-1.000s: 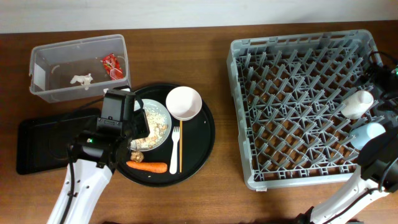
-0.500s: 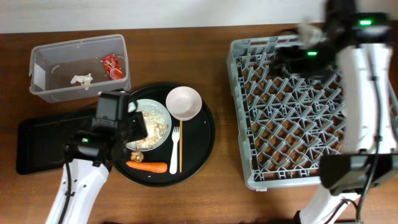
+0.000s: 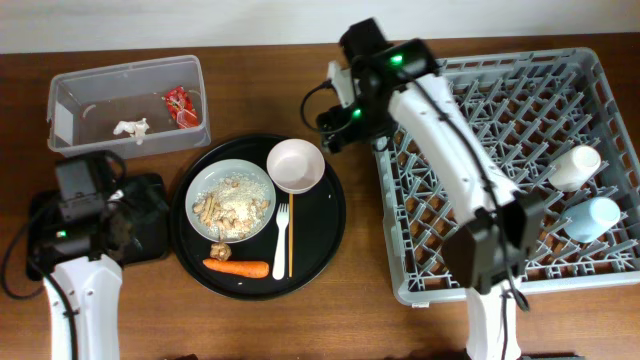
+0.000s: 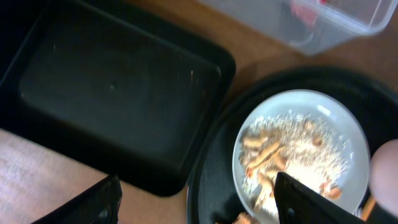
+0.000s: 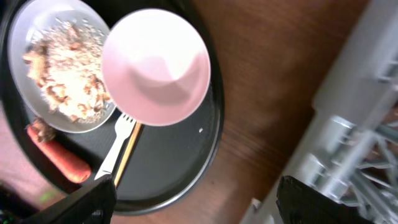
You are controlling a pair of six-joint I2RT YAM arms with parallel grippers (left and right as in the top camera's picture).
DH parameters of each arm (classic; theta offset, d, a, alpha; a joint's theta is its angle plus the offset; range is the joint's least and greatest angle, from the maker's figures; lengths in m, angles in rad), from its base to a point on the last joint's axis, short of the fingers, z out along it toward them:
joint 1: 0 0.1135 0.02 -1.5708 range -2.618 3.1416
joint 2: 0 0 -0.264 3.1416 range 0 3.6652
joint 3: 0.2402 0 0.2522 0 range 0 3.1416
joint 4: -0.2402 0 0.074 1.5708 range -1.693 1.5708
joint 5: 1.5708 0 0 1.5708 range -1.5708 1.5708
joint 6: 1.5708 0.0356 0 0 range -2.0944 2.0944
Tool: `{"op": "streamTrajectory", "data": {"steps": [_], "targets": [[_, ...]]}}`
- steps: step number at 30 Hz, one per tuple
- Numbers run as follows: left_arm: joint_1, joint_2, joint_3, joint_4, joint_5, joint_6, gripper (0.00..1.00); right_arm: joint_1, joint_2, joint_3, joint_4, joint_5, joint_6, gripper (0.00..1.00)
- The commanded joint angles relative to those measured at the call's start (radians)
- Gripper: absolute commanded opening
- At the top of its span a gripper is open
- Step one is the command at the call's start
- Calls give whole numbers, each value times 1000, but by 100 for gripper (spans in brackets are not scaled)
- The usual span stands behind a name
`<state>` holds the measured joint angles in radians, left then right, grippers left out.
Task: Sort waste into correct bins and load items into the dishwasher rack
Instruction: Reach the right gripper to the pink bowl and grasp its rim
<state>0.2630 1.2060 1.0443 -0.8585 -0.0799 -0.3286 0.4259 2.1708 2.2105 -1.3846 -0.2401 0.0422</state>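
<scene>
My left gripper [image 3: 132, 218] [image 4: 199, 208] is open and empty over the right end of the shallow black tray [image 3: 40, 262] [image 4: 118, 87]. My right gripper [image 3: 336, 126] [image 5: 199, 208] is open and empty above the table between the white bowl [image 3: 295, 165] [image 5: 155, 65] and the grey rack [image 3: 500, 160] [image 5: 367, 118]. The plate [image 3: 232, 200] [image 4: 298, 149] [image 5: 59, 62] holds rice crumbs. Carrot [image 3: 237, 267] [image 5: 59, 158], brown lump [image 3: 218, 248], fork [image 3: 281, 235] [image 5: 115, 146] and wooden stick [image 3: 291, 235] lie on the round tray. The clear tub [image 3: 75, 85] holds the red wrapper [image 3: 180, 105] and paper scrap [image 3: 130, 128].
The large round black tray [image 3: 325, 215] carries the plate, bowl and cutlery. Two cups, one pale [image 3: 575, 168] and one light-blue [image 3: 592, 215], lie at the rack's right side. My right arm stretches over the rack's left half.
My right arm swung from the rack's right side to its left edge near the bowl. My left gripper pulled back left from the plate to over the shallow black tray.
</scene>
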Motion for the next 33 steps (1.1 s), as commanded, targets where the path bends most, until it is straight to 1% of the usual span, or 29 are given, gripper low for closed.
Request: {"op": "streamTrajectory", "data": {"steps": [1, 4, 5, 7, 12, 17, 19, 21, 23, 24, 25, 26, 27, 28, 29, 33], "targets": [[82, 51, 48, 16, 89, 65, 77, 41, 64, 13, 25, 17, 19, 85], [131, 144, 148, -23, 88, 104, 78, 53, 111, 13, 55, 17, 27, 84], [138, 171, 175, -40, 88, 107, 80, 54, 122, 13, 63, 17, 30, 81], [141, 222, 209, -60, 89, 107, 84, 54, 145, 13, 85, 29, 56, 80], [138, 290, 209, -71, 92, 107, 85, 55, 192, 13, 122, 39, 76, 76], [138, 326, 209, -75, 92, 106, 85, 58, 241, 11, 133, 40, 76, 74], [138, 326, 209, -75, 93, 106, 85, 58, 259, 11, 140, 46, 114, 73], [138, 326, 209, -76, 93, 106, 85, 59, 274, 11, 147, 50, 133, 69], [138, 326, 209, -78, 93, 106, 85, 59, 286, 11, 153, 50, 137, 64], [138, 326, 209, -78, 93, 106, 85, 59, 290, 11, 156, 51, 140, 59], [138, 326, 209, -78, 99, 106, 85, 58, 290, 11, 159, 51, 144, 52], [138, 326, 209, -78, 106, 106, 85, 58, 290, 11, 162, 51, 144, 48], [138, 326, 209, -78, 111, 106, 85, 58, 290, 11, 167, 54, 156, 40], [138, 326, 209, -78, 111, 106, 85, 59, 290, 11, 168, 54, 162, 36], [138, 326, 209, -78, 111, 106, 85, 59, 291, 11, 167, 54, 164, 33], [138, 326, 209, -78, 111, 106, 85, 61, 293, -6, 170, 54, 183, 33]]}}
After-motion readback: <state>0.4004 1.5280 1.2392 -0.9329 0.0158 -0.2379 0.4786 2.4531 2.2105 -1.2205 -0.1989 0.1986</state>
